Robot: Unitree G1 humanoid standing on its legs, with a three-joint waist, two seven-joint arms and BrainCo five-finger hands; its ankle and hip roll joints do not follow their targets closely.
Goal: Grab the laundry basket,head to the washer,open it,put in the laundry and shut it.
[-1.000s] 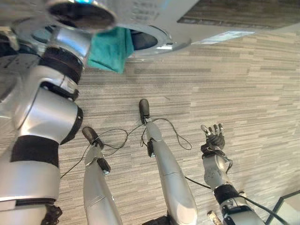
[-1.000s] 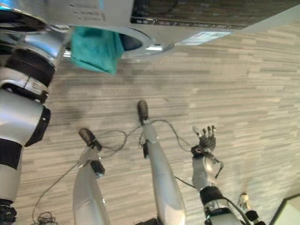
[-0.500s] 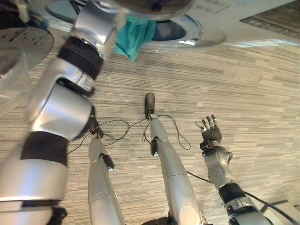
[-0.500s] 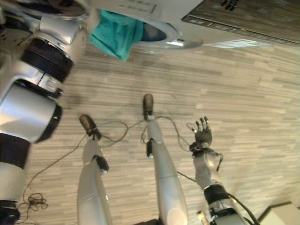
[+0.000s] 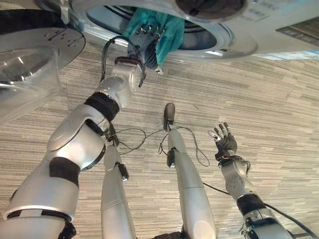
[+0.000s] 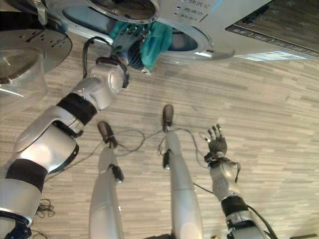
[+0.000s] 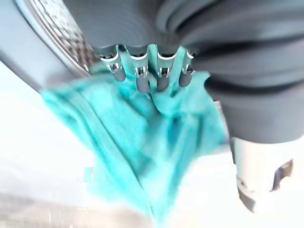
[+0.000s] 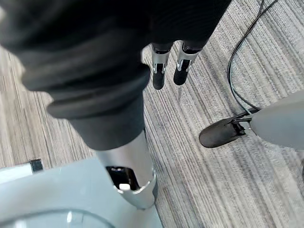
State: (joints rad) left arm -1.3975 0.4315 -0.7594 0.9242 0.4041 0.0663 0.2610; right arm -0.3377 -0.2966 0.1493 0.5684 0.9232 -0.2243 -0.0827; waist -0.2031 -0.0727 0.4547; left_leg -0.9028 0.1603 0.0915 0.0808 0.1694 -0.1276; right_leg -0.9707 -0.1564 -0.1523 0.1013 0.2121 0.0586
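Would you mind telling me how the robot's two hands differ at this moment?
The left hand is up at the washer opening; the right hand hangs low over the floor. The left hand's fingers are spread against the teal cloth; the right hand's are spread, holding nothing. Both have silver, dark-tipped fingers.

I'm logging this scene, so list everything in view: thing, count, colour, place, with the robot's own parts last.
washer: one, silver-grey, ahead, drum opening uncovered
door: one, grey with clear window, swung open on the left
cloth: one, teal, hanging out of the drum opening
floor: one, grey-brown striped, below everything
left hand: one, silver with dark cover, at the drum opening, fingers spread against the cloth
right hand: one, silver with dark tips, low on the right over the floor, fingers spread, holding nothing
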